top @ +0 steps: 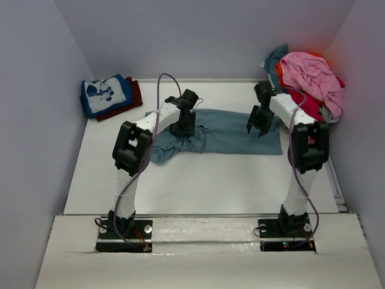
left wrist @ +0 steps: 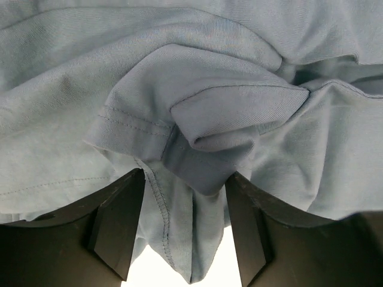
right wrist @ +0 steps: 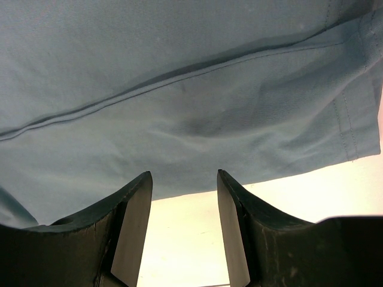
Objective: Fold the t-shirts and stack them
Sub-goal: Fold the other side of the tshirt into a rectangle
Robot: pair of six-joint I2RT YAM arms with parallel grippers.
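Left end effector [top: 182, 130], jaws apart, is straddling the bunched left end of the slate-blue t-shirt [top: 231, 139]. Right end effector [top: 260, 127], also apart, is hovering at its flat right hem. I'm logging the long axis as left-right.

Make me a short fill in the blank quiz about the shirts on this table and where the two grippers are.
1. The shirt lying under the folded cartoon shirt is dark ____.
2. The top shirt of the loose pile at the far right is ____.
3. The bunched-up end of the plain blue shirt sits under the ____ gripper.
Missing words: red; pink; left, meaning the left gripper.
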